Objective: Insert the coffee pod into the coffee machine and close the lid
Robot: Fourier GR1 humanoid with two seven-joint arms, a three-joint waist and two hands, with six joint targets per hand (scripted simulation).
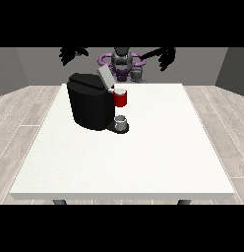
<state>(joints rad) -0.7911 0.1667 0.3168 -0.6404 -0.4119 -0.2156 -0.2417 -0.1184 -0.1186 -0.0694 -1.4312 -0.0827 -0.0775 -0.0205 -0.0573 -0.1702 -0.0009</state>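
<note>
A black coffee machine [88,104] stands on the white table [143,157], left of its middle. Its grey lid [105,78] is tilted up and open. At the machine's front sits a red head [121,99] with a small pale pod [120,91] resting in its top. A grey cup [122,122] stands on the drip base below. The hand at the view's left [73,53] is raised high above the machine with fingers spread. The hand at the view's right [166,57] is also raised, far from the machine, fingers hanging relaxed. Neither hand holds anything.
The robot's torso [122,63] is behind the table's far edge. Wood floor surrounds the table. The table's front edge [124,196] lies near the camera.
</note>
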